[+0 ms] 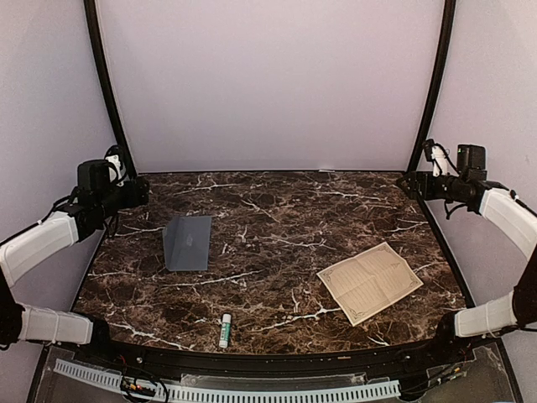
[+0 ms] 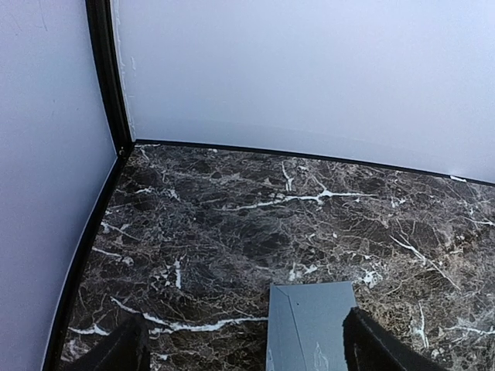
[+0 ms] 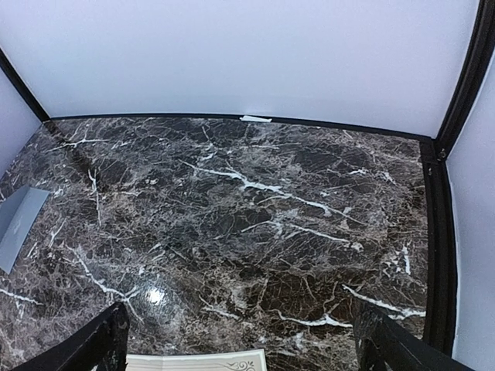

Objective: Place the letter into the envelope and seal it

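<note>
glossy marble table (image 1: 277, 210) (white-veined) bears a matt paper letter (image 1: 369, 281) and matt paper envelope (image 1: 187, 242).

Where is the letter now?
In the top view the letter lies flat on the table's right near side, right of the glue stick; the envelope is far left.

Flat slate grey-blue paper envelope (image 1: 187, 243) on my left side, cream ornamental-bordered paper letter (image 1: 370, 282) lying unfolded, skewed, on my right, well apart
</note>
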Motion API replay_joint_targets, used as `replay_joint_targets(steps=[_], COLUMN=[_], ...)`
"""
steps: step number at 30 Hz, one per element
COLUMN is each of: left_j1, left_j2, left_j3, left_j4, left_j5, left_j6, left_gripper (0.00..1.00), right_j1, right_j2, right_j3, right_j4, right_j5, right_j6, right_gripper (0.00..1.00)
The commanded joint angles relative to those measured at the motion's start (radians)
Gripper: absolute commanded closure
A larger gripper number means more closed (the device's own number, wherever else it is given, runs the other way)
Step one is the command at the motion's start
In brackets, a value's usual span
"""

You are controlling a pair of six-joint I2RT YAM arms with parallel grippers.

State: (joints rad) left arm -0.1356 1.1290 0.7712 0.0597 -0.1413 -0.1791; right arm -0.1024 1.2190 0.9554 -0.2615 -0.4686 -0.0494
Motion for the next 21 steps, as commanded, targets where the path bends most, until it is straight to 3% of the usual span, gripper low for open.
replay_joint_targets(steps=[1,6,12,18,21], left_j1=[0.015,0.019,0.02,0.018,0.014], left_j2=[-0.033,0.021,0.175,0.168,0.136], left_j3=[-0.02,0.016,0.16,0.158,0.107], left_j4=[0.059,0.003,-0.198,-0.313,-0.32], left_j5=[0.094,0.132,0.268,0.367,0.332], left_j6=[0.013,-0.032,-0.096,-0.209,-0.293], left_gripper=[0.15,0.23,0.39,0.39,0.38], right_j1=[-0.021,-0.036,-0.043,-0.043,-0.04], right_j2=[-0.04,-0.051,0.008,0.068,0.088], right_j3=[-0.041,-0.076,-0.04,-0.015,0.001], right_j4=[0.132,0.122,0.04,-0.004,-0.026], right_j5=[0.009,-0.137,-0.359,-0.424,-0.439], right_j6=[0.019,-0.125,-0.218,-0.256,-0.271], right_gripper=[0.02,0.02,0.04,0.06,0.06])
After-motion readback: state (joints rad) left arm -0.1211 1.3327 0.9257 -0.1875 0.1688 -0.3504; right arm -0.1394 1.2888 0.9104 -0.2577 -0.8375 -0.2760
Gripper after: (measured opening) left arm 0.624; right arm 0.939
